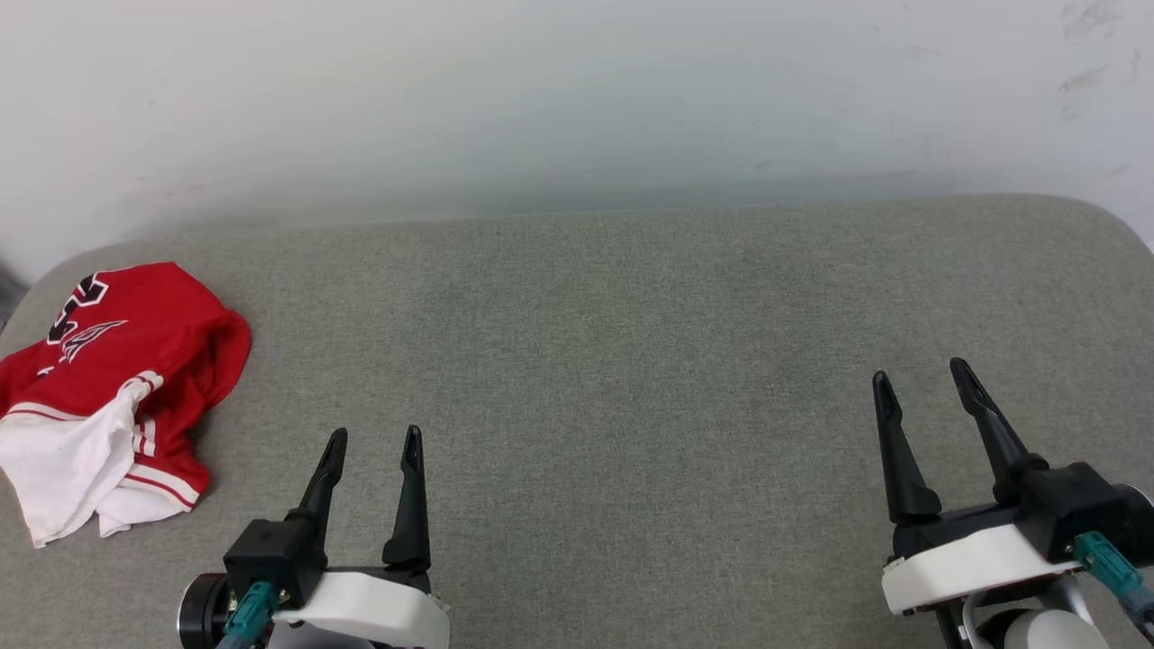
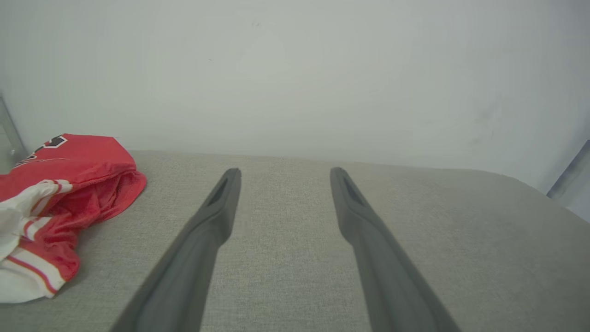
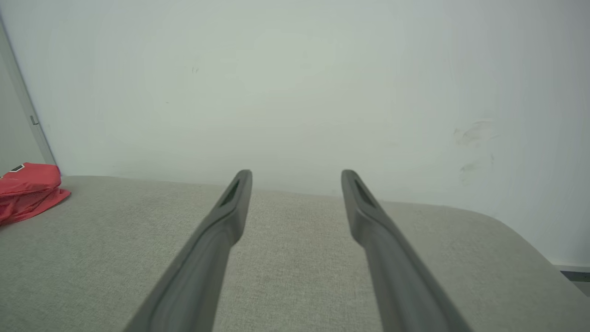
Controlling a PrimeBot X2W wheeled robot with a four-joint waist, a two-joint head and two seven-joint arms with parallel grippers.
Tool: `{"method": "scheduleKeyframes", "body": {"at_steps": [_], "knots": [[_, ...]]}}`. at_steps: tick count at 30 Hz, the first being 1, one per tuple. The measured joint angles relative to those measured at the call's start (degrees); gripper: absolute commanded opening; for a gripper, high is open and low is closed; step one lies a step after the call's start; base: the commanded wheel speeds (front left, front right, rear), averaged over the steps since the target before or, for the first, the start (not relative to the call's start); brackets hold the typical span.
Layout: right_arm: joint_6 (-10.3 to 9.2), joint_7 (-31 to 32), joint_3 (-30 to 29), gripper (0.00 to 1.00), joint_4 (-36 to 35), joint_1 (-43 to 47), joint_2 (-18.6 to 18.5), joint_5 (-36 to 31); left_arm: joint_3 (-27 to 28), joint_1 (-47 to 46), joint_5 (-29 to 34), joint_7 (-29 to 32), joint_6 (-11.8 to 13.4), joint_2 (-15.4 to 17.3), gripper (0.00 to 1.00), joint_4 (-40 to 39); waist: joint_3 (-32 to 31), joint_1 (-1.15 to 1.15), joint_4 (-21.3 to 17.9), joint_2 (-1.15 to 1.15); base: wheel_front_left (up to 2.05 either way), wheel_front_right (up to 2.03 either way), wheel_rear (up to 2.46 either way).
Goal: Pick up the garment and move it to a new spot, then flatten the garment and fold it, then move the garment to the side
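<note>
The garment [image 1: 117, 379] lies crumpled at the far left of the grey cushioned surface [image 1: 631, 361], red with a white sleeve, striped trim and black white-outlined print. The left wrist view has the garment [image 2: 69, 193] at its left edge; in the right wrist view the garment [image 3: 27, 189] is a red patch far left. My left gripper [image 1: 372, 439] stands open near the front edge, to the right of the garment and apart from it, nothing between its fingers. My right gripper [image 1: 921, 375] is open at the front right, far from the garment.
A pale wall [image 1: 577, 99] rises behind the surface's back edge. The surface's rounded right corner [image 1: 1109, 225] and left corner [image 1: 36, 288] mark its ends. Wide grey fabric stretches between the two grippers.
</note>
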Motion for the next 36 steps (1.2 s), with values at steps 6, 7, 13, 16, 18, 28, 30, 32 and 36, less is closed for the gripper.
{"method": "scheduleKeyframes", "body": {"at_steps": [6,7,13,16,18,28,30,32,36], "knots": [[0.01,-0.78,0.22,1.00,-0.31,0.16,0.00,-2.87,-0.10,0.10,-0.21,-0.79,-0.64,-0.66,1.00,-0.69,0.04,0.00,-0.09,0.00,0.00,0.00,0.00],[0.01,-0.87,0.21,1.00,-0.36,0.16,0.00,-3.08,0.32,0.19,-0.11,-0.97,-1.01,-0.88,1.00,-0.94,0.05,0.00,-0.11,0.00,0.00,0.00,0.00],[0.01,-1.55,0.01,1.00,-0.58,0.19,0.00,-1.80,2.64,0.74,1.42,-1.55,-3.66,-2.35,1.00,-1.25,0.15,0.00,-0.33,0.00,0.00,0.00,0.00],[0.01,-1.97,-0.23,1.00,-0.18,0.26,-0.01,1.23,3.89,1.35,2.31,-1.98,-5.13,-3.09,1.00,-1.22,0.22,0.00,-0.45,0.00,0.00,0.00,0.00],[0.01,-2.22,-0.19,1.00,0.42,0.29,-0.01,1.92,4.58,1.41,2.99,-2.15,-6.17,-3.45,1.00,-1.14,0.22,0.00,-0.49,0.00,0.00,0.00,0.00],[0.01,-3.30,1.10,1.00,2.61,0.52,-0.01,5.11,7.06,2.50,6.37,-3.28,-9.82,-4.63,1.00,0.19,0.05,0.00,-0.62,0.00,0.00,0.00,0.00],[0.01,-3.37,1.46,1.00,3.20,0.62,-0.02,4.93,6.99,2.57,7.35,-3.49,-10.24,-4.67,1.00,0.77,0.03,0.00,-0.62,0.00,0.00,0.00,0.00],[0.01,-3.61,1.81,1.00,3.75,0.87,-0.02,4.31,6.90,2.61,8.03,-3.57,-10.49,-4.69,1.00,1.23,0.10,0.00,-0.63,0.00,0.00,0.00,0.00],[0.01,-4.07,2.22,1.00,4.26,0.86,-0.02,2.85,6.34,2.62,9.18,-4.01,-10.62,-4.71,1.00,1.79,0.25,0.00,-0.63,0.00,0.00,0.00,0.00]]}}
